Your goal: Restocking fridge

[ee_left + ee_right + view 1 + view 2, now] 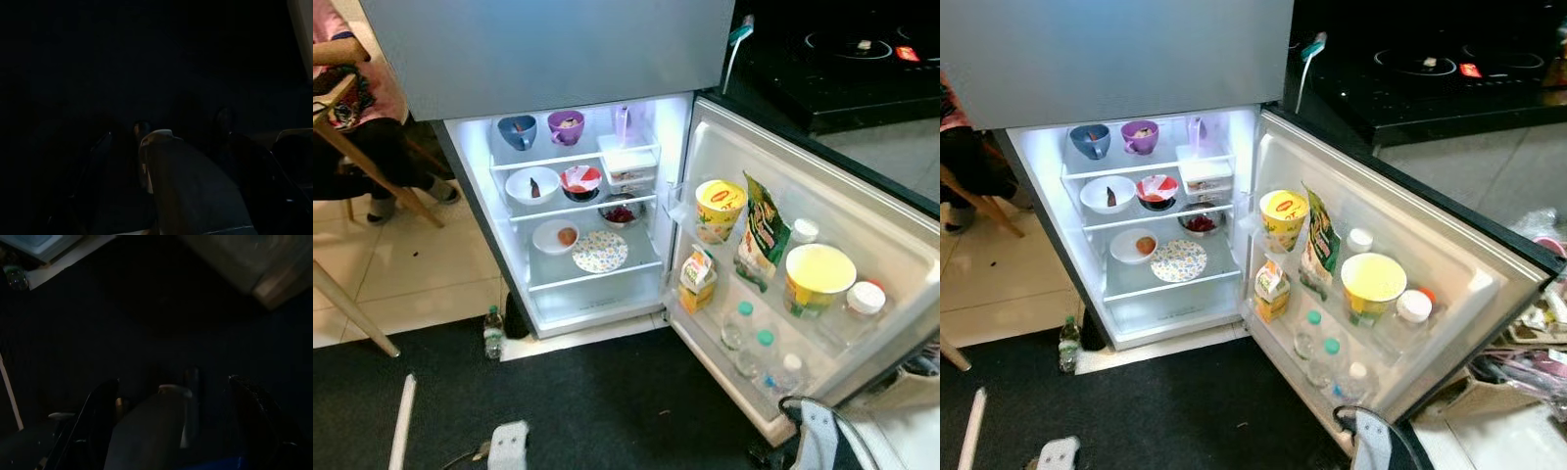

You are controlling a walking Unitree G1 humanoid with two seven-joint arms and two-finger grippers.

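The lower fridge compartment (480, 196) stands lit, its door (862, 206) swung wide to the right. The glass shelves hold a blue cup (517, 130), a purple cup (566, 125), a white bowl (531, 184), a red-and-white bowl (581, 180), a small plate with an egg (555, 236) and a patterned plate (600, 252). In the door racks are a yellow tub (720, 208), a green pouch (763, 235), a yellow carton (697, 279), a large yellow-lidded tub (819, 277), a white-capped jar (865, 299) and small bottles (750, 338). Both arms hang low; my left gripper (168, 133) and right gripper (171, 381) show their fingers apart over the dark mat.
A small water bottle (493, 333) stands on the floor beside the fridge's left corner. A dark mat (607, 401) covers the floor in front. A seated person (357, 108) and wooden chair legs (352, 308) are at the left. A black stovetop (842, 59) is beyond the door.
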